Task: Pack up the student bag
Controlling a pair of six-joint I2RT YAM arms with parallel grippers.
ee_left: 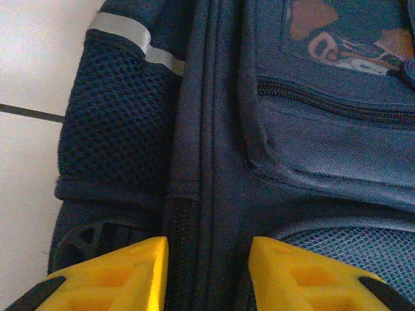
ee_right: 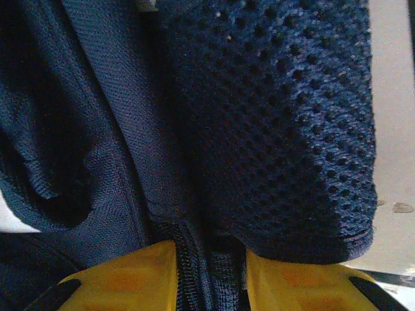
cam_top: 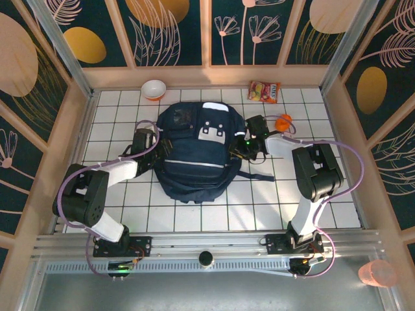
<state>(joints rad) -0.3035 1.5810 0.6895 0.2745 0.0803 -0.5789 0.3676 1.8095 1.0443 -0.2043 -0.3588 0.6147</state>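
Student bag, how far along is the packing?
Nothing looks packed: the student bag lies flat, apparently closed. In hand: right hand pinches its zipper seam. Left: open it, probably load the snack packet, bowl and orange item lying outside.

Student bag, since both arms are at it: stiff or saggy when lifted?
The student bag will probably sag: soft fabric and mesh, creased at seams. Its coarse weave should resist slipping. Unlikely to roll, lying flat and broad.
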